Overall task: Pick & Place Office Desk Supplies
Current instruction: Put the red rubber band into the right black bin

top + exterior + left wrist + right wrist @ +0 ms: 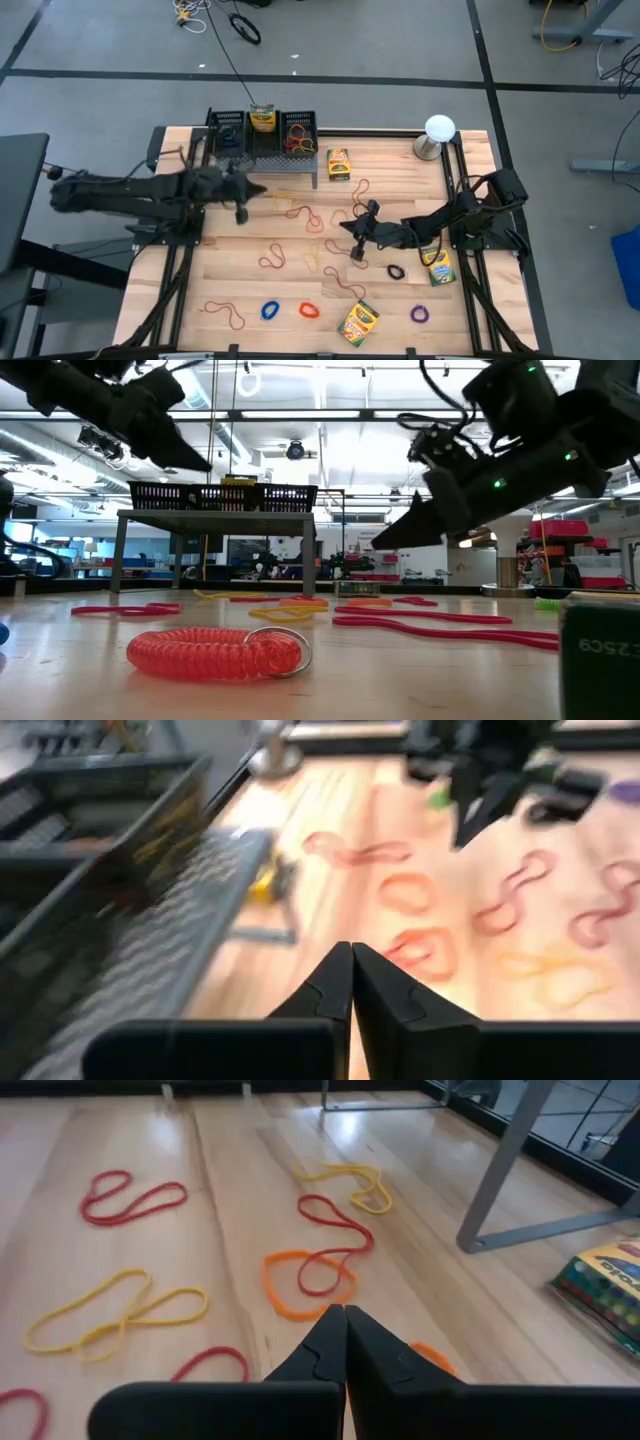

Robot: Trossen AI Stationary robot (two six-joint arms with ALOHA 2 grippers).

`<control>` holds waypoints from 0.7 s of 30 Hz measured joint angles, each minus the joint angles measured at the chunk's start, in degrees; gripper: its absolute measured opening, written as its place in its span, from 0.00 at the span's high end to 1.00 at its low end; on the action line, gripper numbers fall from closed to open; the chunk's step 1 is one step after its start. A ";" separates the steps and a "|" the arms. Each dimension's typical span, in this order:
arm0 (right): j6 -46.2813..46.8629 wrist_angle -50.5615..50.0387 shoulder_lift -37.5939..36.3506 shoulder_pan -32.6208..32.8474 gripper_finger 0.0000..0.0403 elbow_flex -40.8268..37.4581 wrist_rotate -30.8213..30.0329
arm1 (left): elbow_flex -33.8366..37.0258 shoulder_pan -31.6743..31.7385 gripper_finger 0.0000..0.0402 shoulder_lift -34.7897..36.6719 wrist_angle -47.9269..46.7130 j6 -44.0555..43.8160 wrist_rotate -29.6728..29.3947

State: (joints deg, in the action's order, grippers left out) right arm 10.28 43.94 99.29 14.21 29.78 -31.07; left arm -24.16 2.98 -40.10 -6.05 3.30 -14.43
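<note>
Rubber bands in tan, red and orange lie scattered over the wooden table (180, 290), with a blue loop (270, 311), a red coil (308, 310) (215, 652), a purple loop (420, 314) and a black loop (396, 271) nearer the front. Crayon boxes lie at the back (339, 163), front (358, 321) and right (437, 268); one more (262, 118) stands in the black mesh organizer (230, 135). My left gripper (255, 190) (350, 970) hovers shut beside the organizer's stand, holding nothing visible. My right gripper (350, 228) (343, 1330) is shut low over an orange band (300, 1285).
A white ball on a metal base (437, 133) stands at the back right corner. The organizer sits on a raised grey stand (215, 515) whose leg (500, 1180) is close to my right gripper. Black frame rails run along both table sides.
</note>
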 joint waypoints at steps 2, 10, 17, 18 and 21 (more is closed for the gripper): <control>-0.08 -0.03 -0.52 0.59 0.99 -0.20 0.01 | 0.91 -4.05 0.98 -2.28 3.34 -0.69 -2.39; -1.13 -0.02 -0.77 2.80 0.99 -0.17 0.05 | 1.01 -15.92 0.88 -16.05 6.15 -7.55 -8.92; -1.13 -0.19 -0.77 3.33 0.97 -0.17 0.05 | -2.01 -23.82 0.72 -26.42 5.53 -14.54 -8.91; -1.13 -0.20 -0.77 3.33 0.96 -0.17 0.04 | -2.83 -24.81 0.70 -27.66 5.00 -15.43 -8.90; -1.13 -0.22 -0.77 3.31 0.93 -0.17 0.03 | -5.61 -27.75 0.64 -31.35 3.17 -17.54 -8.92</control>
State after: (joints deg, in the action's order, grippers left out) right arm 9.15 43.72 98.52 17.52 29.61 -31.05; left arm -29.78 -24.77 -71.44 -2.88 -14.24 -23.35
